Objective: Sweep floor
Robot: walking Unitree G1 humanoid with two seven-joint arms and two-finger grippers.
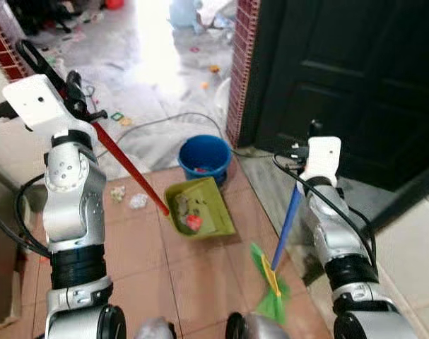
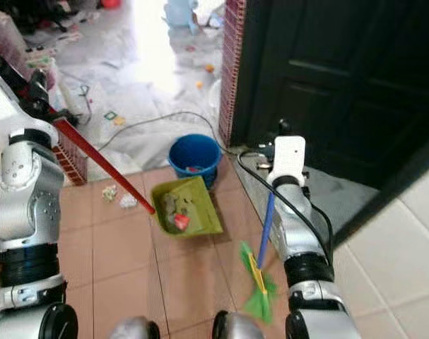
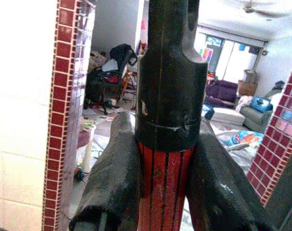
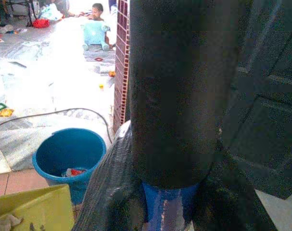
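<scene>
Left pincer (image 3: 160, 192) raised, clamped on red dustpan handle (image 1: 126, 161); olive-green plastic dustpan (image 1: 198, 207) held above tiled floor (image 1: 200, 275) beside blue bucket (image 1: 204, 157); right pincer (image 4: 170, 207) grips blue-handled green broom (image 1: 272, 282) near dark door (image 1: 348, 78).

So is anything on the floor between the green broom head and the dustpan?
Nothing visible: bare tile lies between the broom head and the dustpan. The loose scraps lie on the pan's far side, toward the left arm.

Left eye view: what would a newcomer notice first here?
Probably the green dustpan holding scraps, held above the tiled floor in front of the blue bucket. The left tool grips its red handle; the right tool grips the blue-handled green broom beside the dark door.
</scene>
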